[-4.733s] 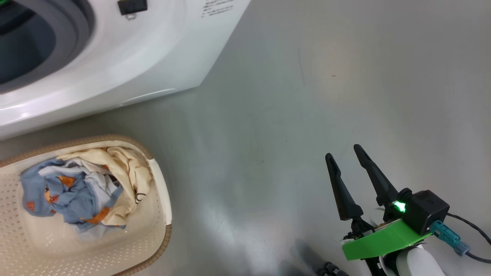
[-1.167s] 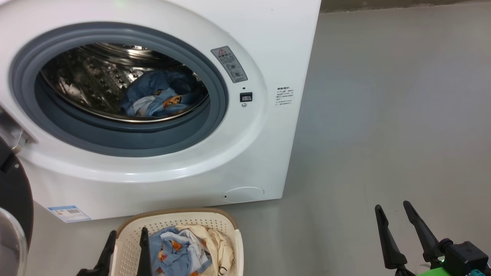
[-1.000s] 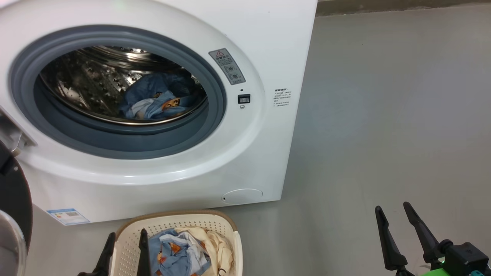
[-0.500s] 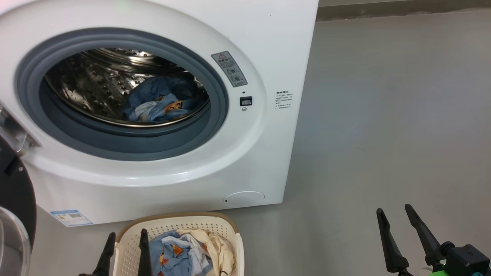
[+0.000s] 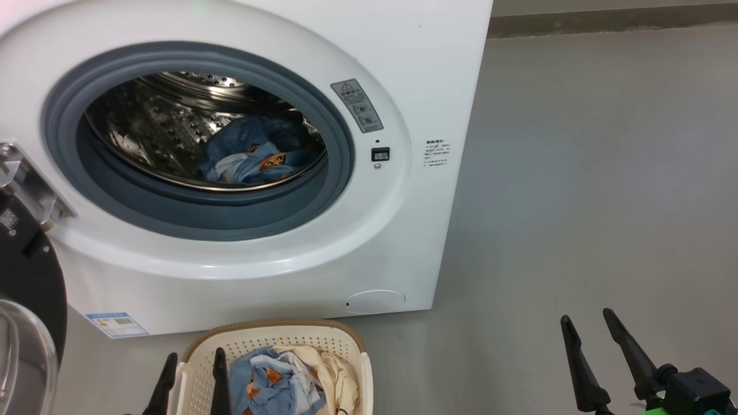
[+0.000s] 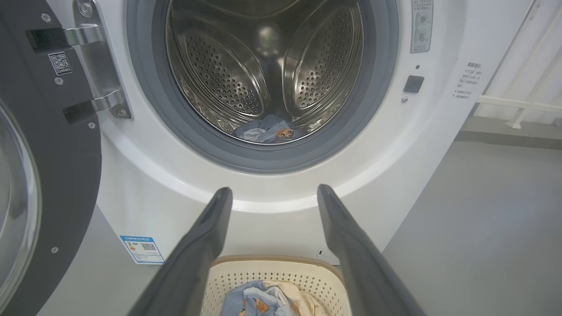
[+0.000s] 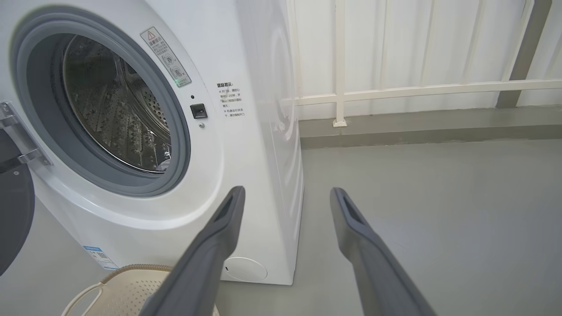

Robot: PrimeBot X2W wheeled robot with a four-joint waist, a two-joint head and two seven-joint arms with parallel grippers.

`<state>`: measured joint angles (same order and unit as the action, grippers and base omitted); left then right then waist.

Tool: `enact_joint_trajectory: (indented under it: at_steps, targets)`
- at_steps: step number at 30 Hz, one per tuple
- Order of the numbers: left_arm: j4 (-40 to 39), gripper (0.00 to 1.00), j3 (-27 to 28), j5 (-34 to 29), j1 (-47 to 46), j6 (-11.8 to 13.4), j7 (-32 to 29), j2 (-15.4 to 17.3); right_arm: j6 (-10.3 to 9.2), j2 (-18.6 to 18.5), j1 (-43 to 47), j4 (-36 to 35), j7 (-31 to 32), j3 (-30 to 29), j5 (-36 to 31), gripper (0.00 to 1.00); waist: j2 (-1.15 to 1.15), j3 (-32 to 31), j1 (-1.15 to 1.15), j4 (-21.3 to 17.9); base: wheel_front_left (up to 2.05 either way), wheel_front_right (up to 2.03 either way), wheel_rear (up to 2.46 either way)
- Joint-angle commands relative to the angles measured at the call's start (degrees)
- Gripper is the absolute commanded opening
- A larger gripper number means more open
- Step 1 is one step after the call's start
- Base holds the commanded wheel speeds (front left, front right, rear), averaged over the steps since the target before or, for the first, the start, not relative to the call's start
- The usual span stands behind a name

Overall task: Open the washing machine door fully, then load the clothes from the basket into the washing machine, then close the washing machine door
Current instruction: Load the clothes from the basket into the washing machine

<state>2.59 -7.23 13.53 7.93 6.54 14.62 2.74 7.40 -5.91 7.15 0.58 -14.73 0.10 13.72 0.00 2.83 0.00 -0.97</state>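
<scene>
Door (image 5: 26, 276) is swung fully out to the left on its hinge (image 6: 94, 66), black rim and glass bowl clear of the opening. So the open step reads as done and the drum mouth is unobstructed for loading.

Washer (image 5: 403, 242) stands on the floor, far side of the scene. One blue printed garment (image 5: 253, 161) already lies at the bottom of the drum (image 6: 263, 66), toward the front lip. Low and inside the gasket (image 5: 340, 173), so it shouldn't snag the door later.

Basket (image 5: 262, 337) sits on the floor just in front of the washer, below the opening and right of the door. Sensible spot: short lift from basket to drum. Clothes (image 5: 288, 380) are still in it, blue garment on the left, cream one on the right. Loading looks about half done, judging by the pile left.

Left gripper (image 5: 193, 357): fingers wide apart, holding nothing, near edge of the basket, tips pointing toward the washer. Left wrist view looks straight along them at the drum with the basket below, so the arm is lined up for the next pick. The fingertips are clear of the basket rim; only the finger bases are cut off at the frame bottom.

Right gripper (image 5: 588, 325): fingers parted, empty, over bare floor (image 5: 605, 173), well right of the washer. Parked out of the way, probably so it doesn't cross the left arm's path.

Next call: drop the left fingers into the pile and take both layers if possible; loose cloth may trail over the rim.
</scene>
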Motion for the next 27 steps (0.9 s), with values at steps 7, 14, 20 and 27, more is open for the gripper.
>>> enact_joint_trajectory:
  at_steps: [7, 14, 20, 27]
  targets:
    - [-0.69, 1.00, 1.52, 0.36, -2.61, 0.15, 0.38, 0.14, 0.09, -1.25, -0.93, -0.94, -0.27, 2.00, 0.01, 1.00, 0.00, -1.04, 0.00, 0.32, 0.00, 0.00, 0.00]
    - [-0.65, 1.00, 1.46, 0.45, -2.36, 0.23, 0.38, 0.14, 0.09, -1.27, -0.59, -0.95, -0.27, 2.24, 0.11, 1.00, 0.00, -1.88, 0.00, 0.50, 0.00, 0.00, 0.00]
    - [-0.63, 1.00, 1.42, 0.60, -2.17, 0.30, 0.38, 0.14, 0.09, -1.35, -0.37, -1.16, -0.27, 2.38, 0.11, 1.00, 0.00, -2.04, 0.00, 0.59, 0.00, 0.00, 0.00]
    - [-0.57, 1.00, 1.60, 0.64, -1.99, 0.42, 0.38, 0.14, 0.09, -1.38, -0.23, -1.48, -0.27, 2.33, 0.10, 1.00, 0.00, -1.64, 0.00, 0.72, 0.00, 0.00, 0.00]
